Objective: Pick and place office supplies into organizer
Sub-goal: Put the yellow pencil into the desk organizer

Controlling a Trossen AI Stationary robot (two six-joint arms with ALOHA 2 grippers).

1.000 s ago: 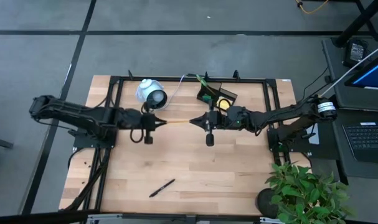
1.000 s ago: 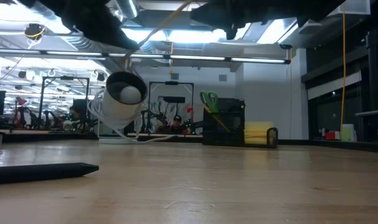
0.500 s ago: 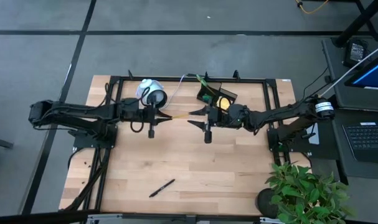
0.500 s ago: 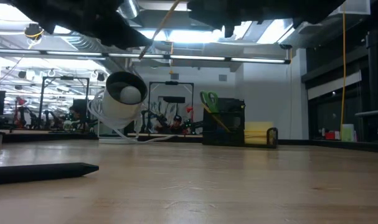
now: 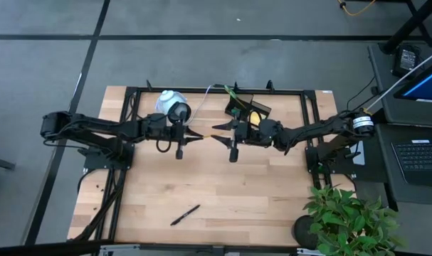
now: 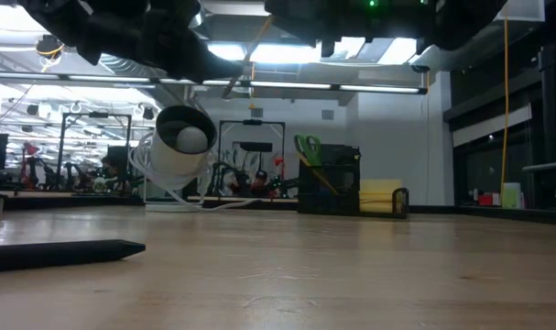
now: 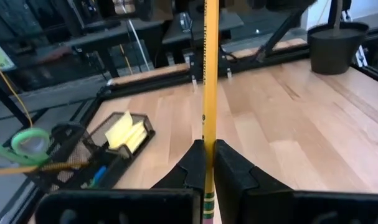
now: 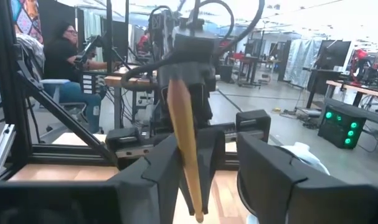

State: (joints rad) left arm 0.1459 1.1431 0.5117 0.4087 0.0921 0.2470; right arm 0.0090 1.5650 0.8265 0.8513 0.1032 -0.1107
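A yellow pencil [image 5: 206, 134] hangs in the air over the table's far middle, between my two grippers. My left gripper [image 5: 194, 135] is shut on it; in the left wrist view [image 7: 207, 155] the pencil [image 7: 210, 74] runs straight ahead past the fingers. My right gripper [image 5: 216, 136] is open, and the pencil's far end [image 8: 187, 149] stands between its fingers [image 8: 269, 174]. The black organizer [image 5: 245, 108] stands at the far edge with green-handled scissors [image 6: 307, 147] and the yellow sticky pad [image 5: 255, 117] in it. A black pen [image 5: 185, 214] lies flat near the front edge. My left gripper pinches the pencil between its two fingers near the eraser end [image 7: 207, 177], whose green-banded ferrule shows just behind the fingertips. The fingers come about level from the table's left and lie along the pencil. The pencil is lifted clear and points toward my right gripper.
A white round device with a dark centre [image 5: 173, 107] and its cable sit at the far edge, left of the organizer. A potted plant [image 5: 347, 217] stands at the near right corner. Black frame rails border the table's far and side edges.
My left gripper has gone toward the table's right edge with the pencil, and my right gripper has gone a little toward the left edge. The two have drawn closer together, so less of the pencil shows between them in the high view.
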